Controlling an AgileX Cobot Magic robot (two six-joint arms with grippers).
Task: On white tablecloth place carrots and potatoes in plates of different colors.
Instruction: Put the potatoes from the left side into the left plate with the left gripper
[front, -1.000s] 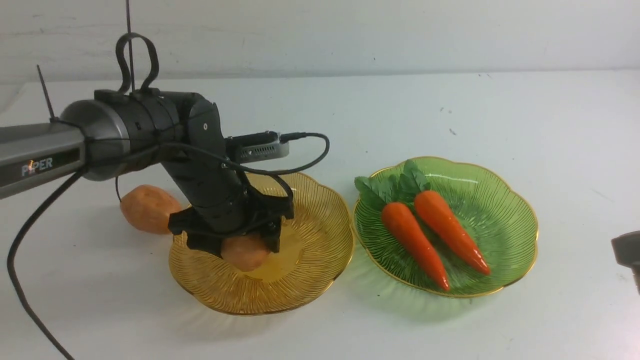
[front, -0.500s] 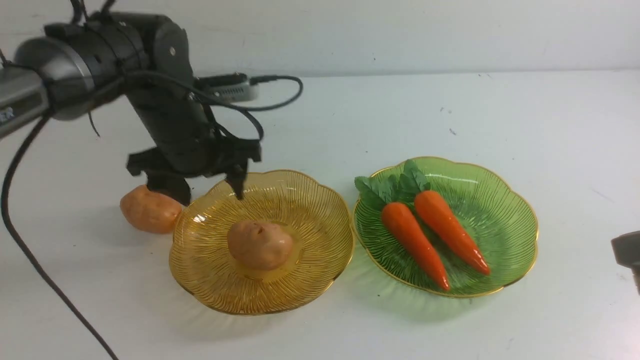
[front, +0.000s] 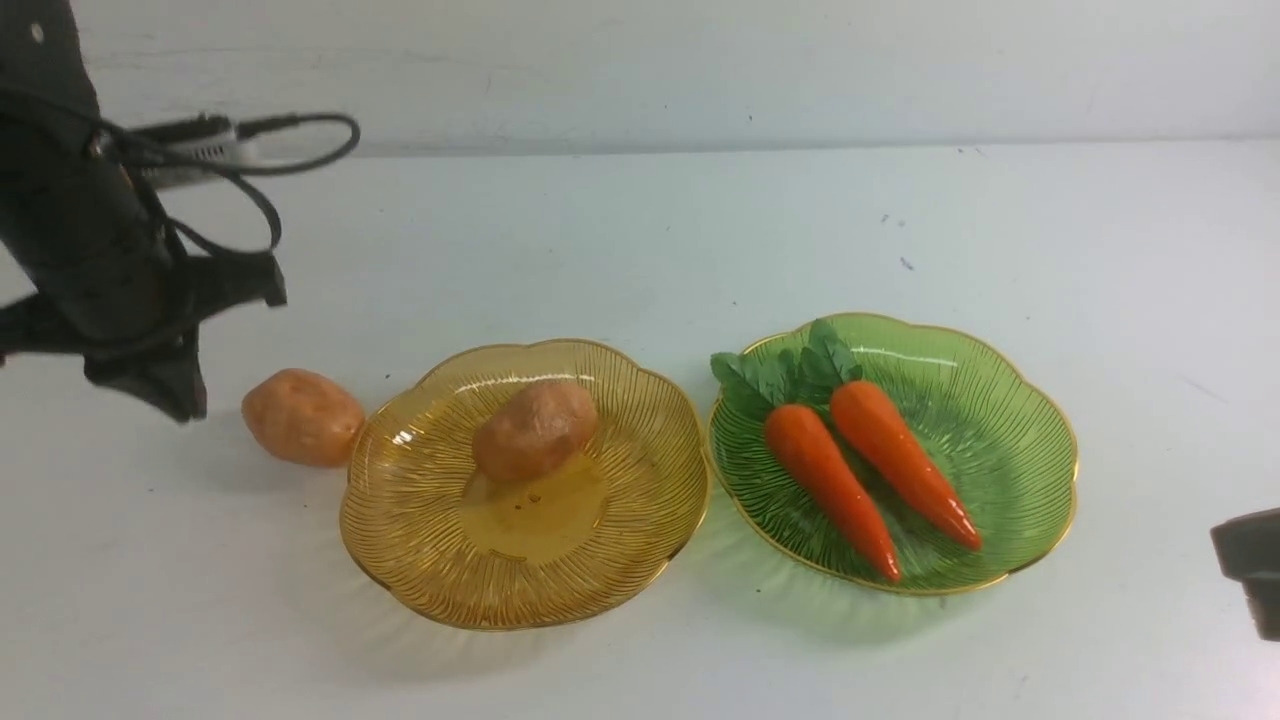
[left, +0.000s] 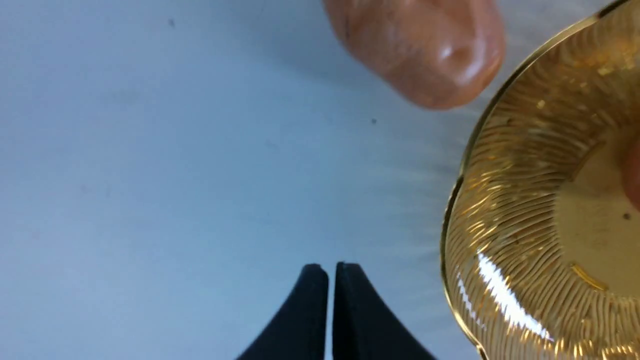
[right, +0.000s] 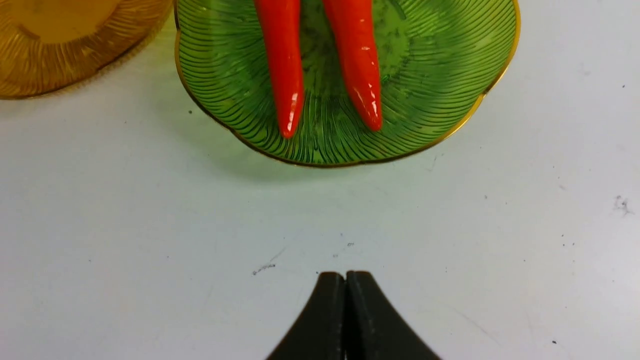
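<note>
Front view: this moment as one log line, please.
left hand: shut; right hand: shut; amber plate: one potato; green plate: two carrots; other potato: on tablecloth

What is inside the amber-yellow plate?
One potato lies inside the amber-yellow plate, toward its far side; nothing else. The patch beneath it is covered. The second potato lies outside, on the white tablecloth.

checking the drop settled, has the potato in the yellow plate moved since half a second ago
Yes. The potato has shifted from the middle of the yellow plate toward its far rim.
</note>
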